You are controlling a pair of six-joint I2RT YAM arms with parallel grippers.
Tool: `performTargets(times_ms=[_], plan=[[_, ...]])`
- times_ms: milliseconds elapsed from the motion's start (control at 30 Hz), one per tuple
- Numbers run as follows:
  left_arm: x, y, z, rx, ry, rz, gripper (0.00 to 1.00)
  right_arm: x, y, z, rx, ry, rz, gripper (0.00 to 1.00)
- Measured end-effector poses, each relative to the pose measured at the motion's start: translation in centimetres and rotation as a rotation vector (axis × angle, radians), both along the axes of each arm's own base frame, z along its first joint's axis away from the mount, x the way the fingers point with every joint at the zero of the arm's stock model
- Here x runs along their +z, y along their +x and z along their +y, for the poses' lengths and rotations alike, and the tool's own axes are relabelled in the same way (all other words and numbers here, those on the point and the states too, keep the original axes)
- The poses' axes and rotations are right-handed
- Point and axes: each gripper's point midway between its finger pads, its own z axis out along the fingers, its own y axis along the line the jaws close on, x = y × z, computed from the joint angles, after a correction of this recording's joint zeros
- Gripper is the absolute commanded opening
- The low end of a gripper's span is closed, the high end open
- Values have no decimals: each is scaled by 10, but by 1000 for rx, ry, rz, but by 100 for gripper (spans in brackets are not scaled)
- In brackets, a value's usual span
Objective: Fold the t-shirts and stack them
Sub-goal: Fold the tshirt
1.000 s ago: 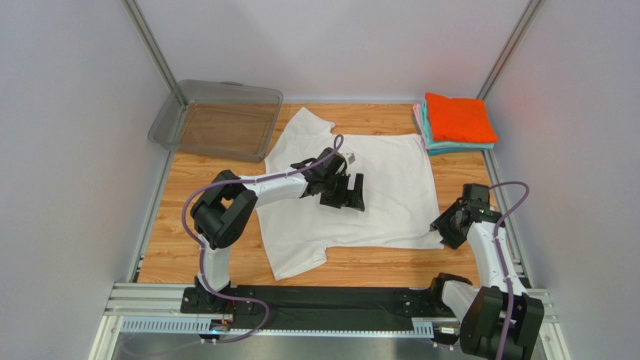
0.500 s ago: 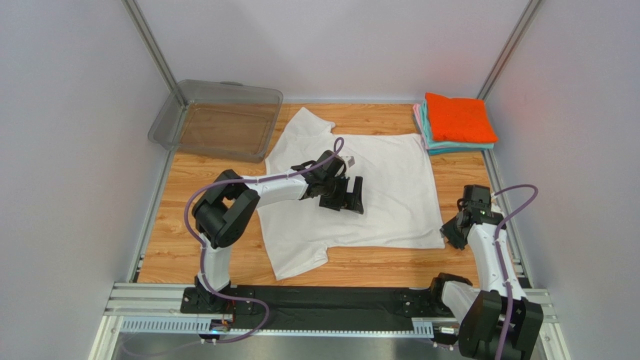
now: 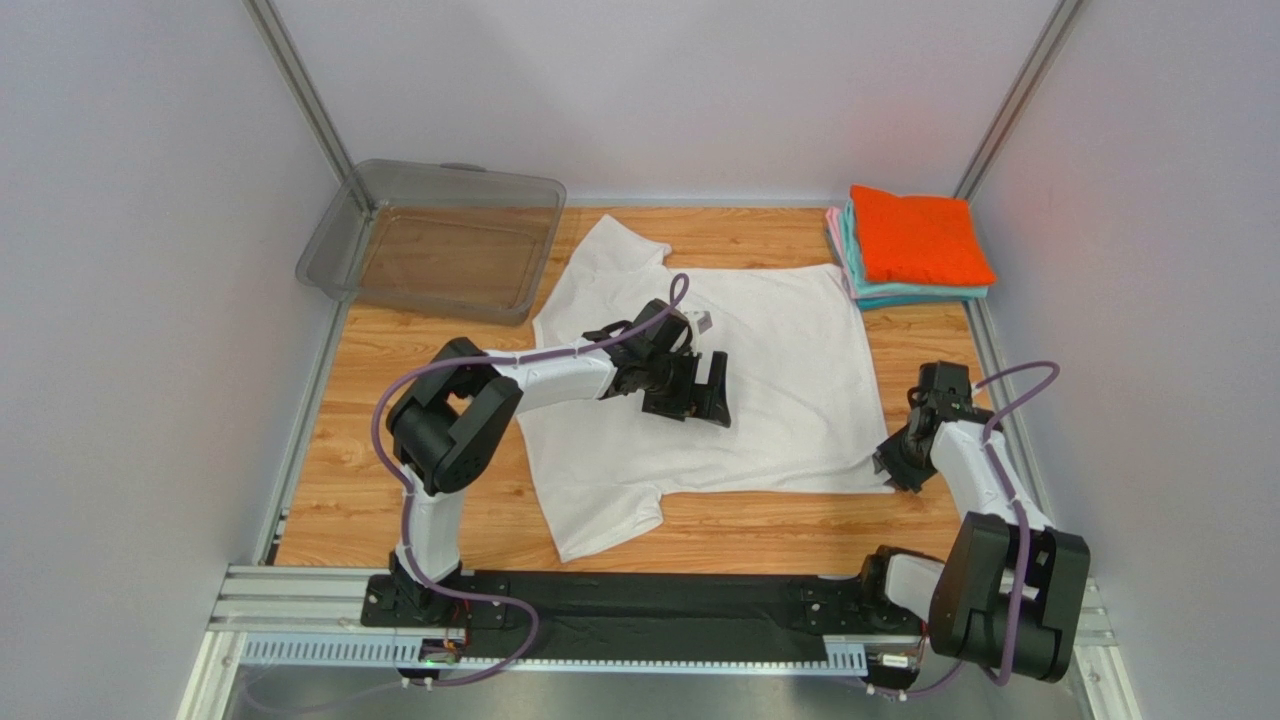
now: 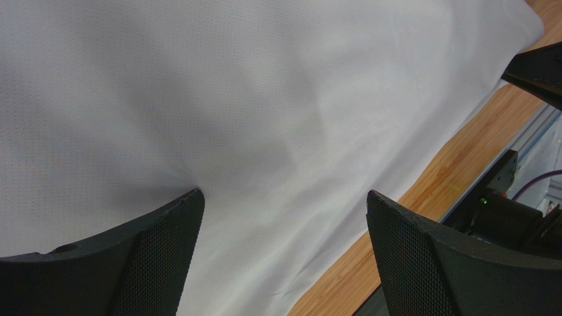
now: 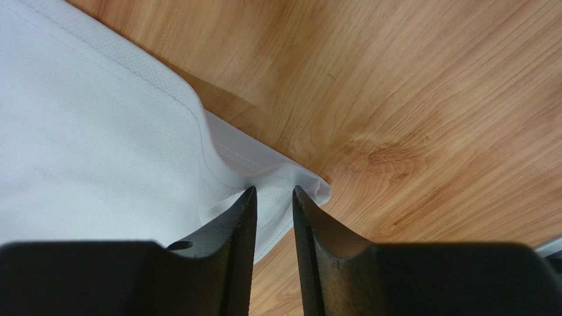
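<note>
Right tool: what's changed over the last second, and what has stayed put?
The right tool partly closed its jaws around the near hem corner of the white t-shirt but does not yet pinch the fabric there. The left tool stayed wide open on the shirt's middle. The folded stack and the bin did not move.

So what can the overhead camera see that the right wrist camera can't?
Only the overhead view shows the whole layout: the grey bin, the folded stack with orange on top, and the left gripper open over the middle of the white shirt. Only the right wrist view shows the close detail: the right gripper still part open around the shirt's corner, with the hem stitching visible. Both show the white shirt lying on the wooden table.
</note>
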Motion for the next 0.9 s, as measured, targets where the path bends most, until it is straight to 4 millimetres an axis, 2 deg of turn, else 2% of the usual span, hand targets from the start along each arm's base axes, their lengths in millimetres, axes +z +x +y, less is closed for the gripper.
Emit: performTargets(times_ms=[100, 200, 400, 500, 733, 900], plan=[[0, 0, 0, 1, 0, 0, 100, -4, 2, -1, 0, 2, 10, 31], [0, 1, 1, 2, 0, 0, 100, -7, 3, -1, 1, 4, 21, 28], [0, 3, 2, 8, -4, 2, 100, -7, 3, -3, 5, -8, 25, 0], [0, 4, 3, 11, -5, 1, 100, -5, 2, -3, 4, -13, 19, 0], [0, 7, 4, 20, -15, 3, 100, 17, -6, -6, -5, -50, -39, 0], [0, 9, 5, 26, -17, 4, 100, 23, -14, 1, -10, -29, -57, 0]])
